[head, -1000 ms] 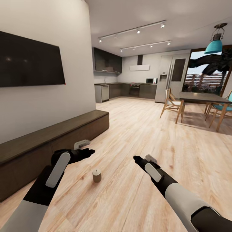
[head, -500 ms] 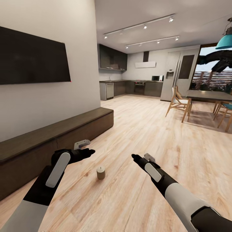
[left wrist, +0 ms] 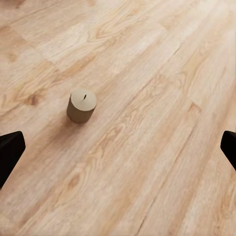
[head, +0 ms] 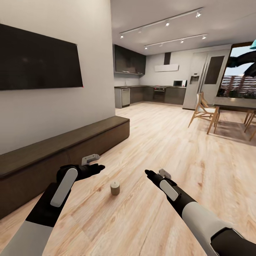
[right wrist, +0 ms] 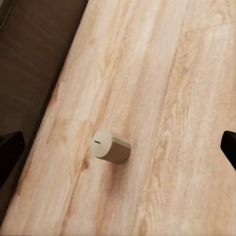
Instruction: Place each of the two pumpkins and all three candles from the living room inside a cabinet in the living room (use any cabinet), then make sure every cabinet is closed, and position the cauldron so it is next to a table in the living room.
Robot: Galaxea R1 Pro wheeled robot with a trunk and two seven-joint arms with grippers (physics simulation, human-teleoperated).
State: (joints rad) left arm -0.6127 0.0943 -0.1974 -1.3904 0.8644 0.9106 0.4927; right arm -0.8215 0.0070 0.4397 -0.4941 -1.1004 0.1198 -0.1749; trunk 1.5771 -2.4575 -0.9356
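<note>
So our head view has one candle (head: 115,188) standing upright on the wood floor (head: 170,142), between our left hand (head: 95,167) and right hand (head: 149,174), neither touching it. The wrist views add its dark wick dot and show both hands spread wide open, empty. The long dark cabinet (head: 60,156) sits left under a wall TV (head: 39,60); kitchen units (head: 156,95) far back, dining chair (head: 204,112) far right.
</note>
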